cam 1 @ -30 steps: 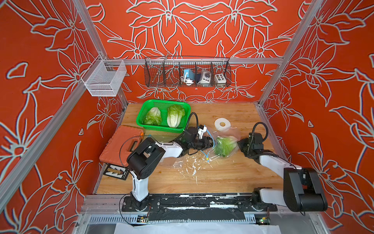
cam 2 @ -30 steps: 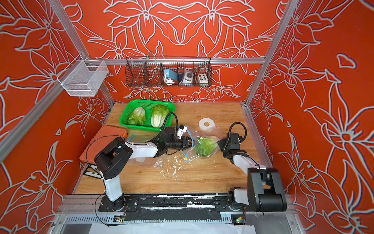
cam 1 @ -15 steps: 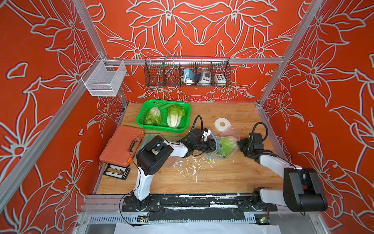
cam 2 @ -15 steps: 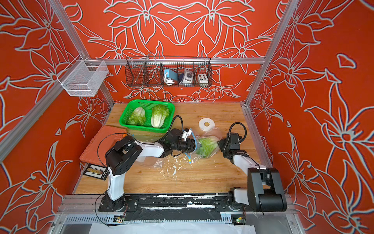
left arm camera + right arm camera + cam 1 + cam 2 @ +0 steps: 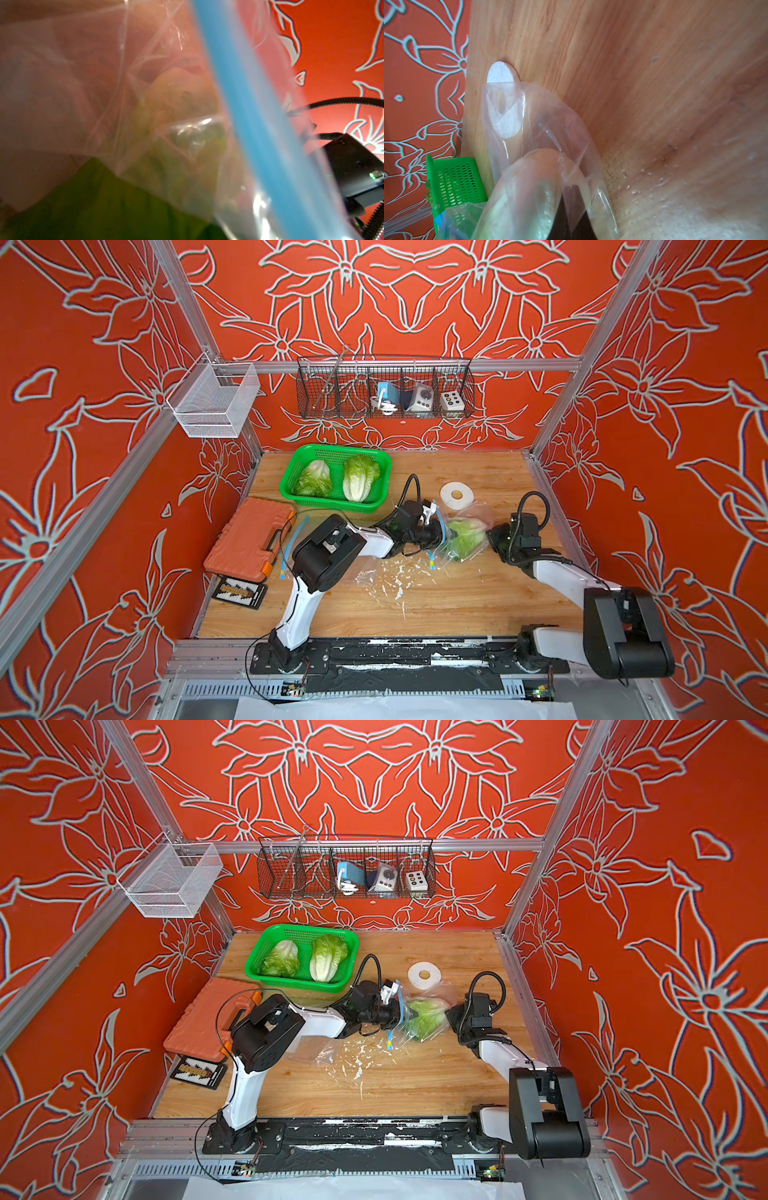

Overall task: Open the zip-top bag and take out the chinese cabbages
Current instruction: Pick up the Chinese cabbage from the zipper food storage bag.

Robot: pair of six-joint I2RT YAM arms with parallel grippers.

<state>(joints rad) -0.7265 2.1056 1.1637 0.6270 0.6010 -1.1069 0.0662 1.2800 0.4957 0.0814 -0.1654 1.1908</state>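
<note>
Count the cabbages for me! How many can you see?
3. Two Chinese cabbages lie side by side in the green basket; the third is inside the clear zip-top bag. None looks hidden.

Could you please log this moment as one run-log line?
basket: two cabbages; zip-top bag: third cabbage inside; left gripper: in bag mouth, grip unclear; right gripper: shut on bag

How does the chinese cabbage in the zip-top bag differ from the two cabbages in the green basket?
The bagged cabbage is enclosed in the clear zip-top bag; the basket cabbages lie bare in the green basket. The bagged cabbage lies between the left gripper and the right gripper; the basket cabbages lie farther back, with no gripper at them. All three are light-green, crinkled heads.
</note>
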